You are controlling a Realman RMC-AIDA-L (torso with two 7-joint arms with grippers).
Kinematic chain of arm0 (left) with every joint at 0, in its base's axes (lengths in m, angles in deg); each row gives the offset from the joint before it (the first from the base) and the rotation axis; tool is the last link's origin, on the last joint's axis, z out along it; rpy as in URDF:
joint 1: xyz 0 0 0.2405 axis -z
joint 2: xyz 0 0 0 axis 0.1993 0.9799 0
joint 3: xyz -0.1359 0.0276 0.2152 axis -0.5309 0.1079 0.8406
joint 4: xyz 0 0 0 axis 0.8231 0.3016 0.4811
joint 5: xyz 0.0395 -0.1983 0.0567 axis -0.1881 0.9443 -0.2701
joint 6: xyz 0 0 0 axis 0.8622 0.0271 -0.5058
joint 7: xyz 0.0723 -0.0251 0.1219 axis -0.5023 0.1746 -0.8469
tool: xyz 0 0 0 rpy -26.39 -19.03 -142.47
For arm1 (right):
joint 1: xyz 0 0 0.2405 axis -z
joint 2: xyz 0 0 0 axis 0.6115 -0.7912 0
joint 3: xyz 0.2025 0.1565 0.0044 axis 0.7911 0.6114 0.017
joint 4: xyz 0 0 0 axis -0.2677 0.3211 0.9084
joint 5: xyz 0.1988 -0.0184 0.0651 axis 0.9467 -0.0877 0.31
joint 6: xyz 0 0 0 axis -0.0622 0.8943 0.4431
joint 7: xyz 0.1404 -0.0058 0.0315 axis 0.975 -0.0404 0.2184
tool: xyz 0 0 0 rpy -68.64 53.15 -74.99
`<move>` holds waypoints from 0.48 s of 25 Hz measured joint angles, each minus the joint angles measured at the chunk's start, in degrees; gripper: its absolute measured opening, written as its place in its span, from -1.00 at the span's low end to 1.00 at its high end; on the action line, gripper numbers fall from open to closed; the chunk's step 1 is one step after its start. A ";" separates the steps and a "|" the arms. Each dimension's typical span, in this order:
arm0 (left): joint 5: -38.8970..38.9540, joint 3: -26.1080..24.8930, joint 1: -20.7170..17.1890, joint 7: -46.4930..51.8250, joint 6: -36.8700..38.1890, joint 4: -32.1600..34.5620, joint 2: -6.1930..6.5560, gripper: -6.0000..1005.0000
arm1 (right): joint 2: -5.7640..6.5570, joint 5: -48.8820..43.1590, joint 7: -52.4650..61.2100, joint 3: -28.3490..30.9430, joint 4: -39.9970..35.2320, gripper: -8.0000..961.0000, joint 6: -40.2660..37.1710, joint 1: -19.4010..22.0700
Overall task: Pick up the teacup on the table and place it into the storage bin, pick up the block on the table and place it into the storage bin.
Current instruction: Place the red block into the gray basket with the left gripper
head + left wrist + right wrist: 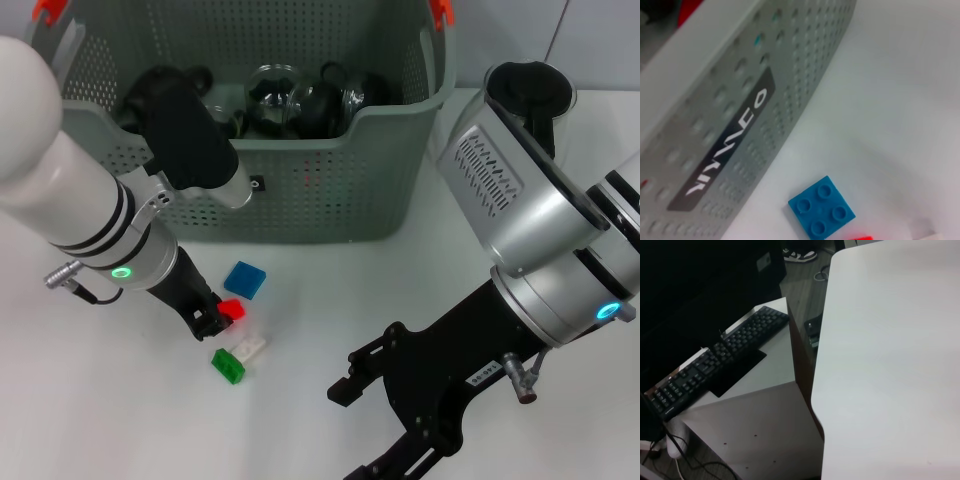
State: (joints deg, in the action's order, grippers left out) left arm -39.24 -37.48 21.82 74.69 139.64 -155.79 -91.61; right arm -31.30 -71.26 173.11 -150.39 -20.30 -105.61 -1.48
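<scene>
The grey-green storage bin (300,190) stands at the back, and its black label (730,150) shows in the left wrist view. Glass vessels (300,98) lie inside it; no teacup shows on the table. Several small blocks lie in front of the bin: blue (245,279) (821,212), red (231,310), white (250,347) and green (228,364). My left gripper (210,322) is low at the table, right against the red block. My right gripper (375,430) hovers open near the front edge, holding nothing.
A glass carafe with a black lid (530,95) stands at the back right, behind my right arm. The right wrist view looks past the white table's edge (822,390) to a lower desk with a black keyboard (715,360).
</scene>
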 joint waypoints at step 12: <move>0.52 0.13 -0.76 0.42 3.37 -3.30 -0.01 -0.59 | 0.00 0.05 -0.59 0.25 0.10 0.84 0.00 0.25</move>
State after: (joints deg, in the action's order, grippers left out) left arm -38.72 -37.35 21.07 75.11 143.01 -159.09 -91.62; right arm -31.30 -71.21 172.52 -150.15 -20.21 -105.61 -1.23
